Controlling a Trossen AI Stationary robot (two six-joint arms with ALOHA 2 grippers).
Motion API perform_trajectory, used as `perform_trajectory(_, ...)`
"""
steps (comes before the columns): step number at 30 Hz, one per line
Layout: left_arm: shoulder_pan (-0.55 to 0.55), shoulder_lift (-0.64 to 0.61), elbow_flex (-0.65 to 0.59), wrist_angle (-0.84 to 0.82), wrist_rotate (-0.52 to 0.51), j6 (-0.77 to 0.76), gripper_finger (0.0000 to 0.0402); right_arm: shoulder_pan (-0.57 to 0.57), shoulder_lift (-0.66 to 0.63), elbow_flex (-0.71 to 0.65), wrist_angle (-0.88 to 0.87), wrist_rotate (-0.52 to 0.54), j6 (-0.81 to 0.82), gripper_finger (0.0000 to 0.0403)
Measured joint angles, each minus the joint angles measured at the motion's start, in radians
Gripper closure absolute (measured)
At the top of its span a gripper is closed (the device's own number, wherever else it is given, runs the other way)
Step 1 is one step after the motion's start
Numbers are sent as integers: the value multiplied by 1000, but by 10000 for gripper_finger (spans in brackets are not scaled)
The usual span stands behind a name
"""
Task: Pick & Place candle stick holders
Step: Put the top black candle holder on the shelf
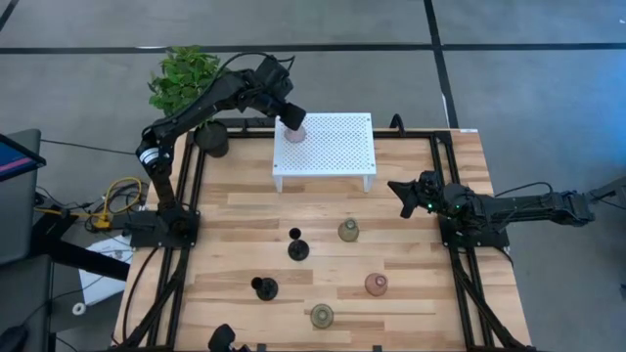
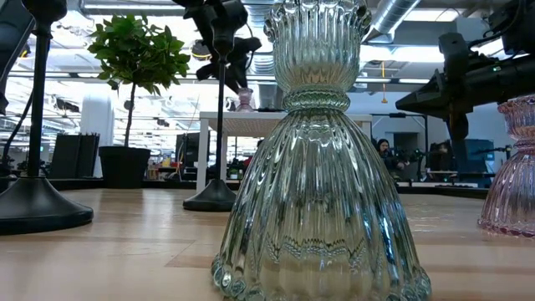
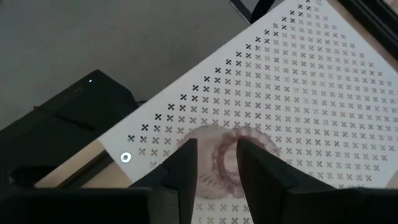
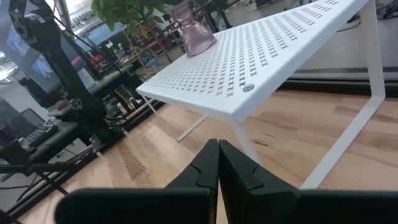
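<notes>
Pink ribbed glass sits on the white perforated shelf (image 1: 333, 147) at the back of the wooden bench (image 1: 235, 235): a pink candle stick holder (image 1: 293, 132) stands upright near the shelf's back left corner, wide base down and neck up, its long axis vertical. The left gripper (image 1: 291, 119) hangs directly above it, and in the left wrist view its two dark fingers (image 3: 186, 168) stand apart on either side of the holder's rim, so the jaws are apart around the glass; whether the pads touch it cannot be told. The right gripper (image 1: 403, 192) waits low over the bench just right of the shelf, jaws pressed together and empty. Five more holders stand upright on the open bench in front of the shelf. An olive-green holder (image 1: 348, 231) is nearest the shelf, with a black holder (image 1: 297, 247) to its left, round base down and thin stem pointing up. A second black holder (image 1: 264, 287) stands farther forward and left. A second pink holder (image 1: 376, 284) stands right of centre, and a second olive-green holder (image 1: 322, 315) is closest to the front edge. A potted plant (image 1: 186, 83) stands at the back left corner, beside the left arm.
</notes>
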Motion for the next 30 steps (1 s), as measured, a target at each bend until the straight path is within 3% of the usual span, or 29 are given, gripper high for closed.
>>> perform_trajectory(15, -14, -129, -1, 31, 7, 3, 303, 0, 0, 0, 0, -14, 0, 403)
perform_trajectory(21, -78, -215, -1, 74, 20, 103, 306, 0, 0, 0, 0, -14, 0, 403)
perform_trajectory(30, -204, -330, -1, 75, 19, 239, 385, 0, 0, 0, 0, -14, 0, 403)
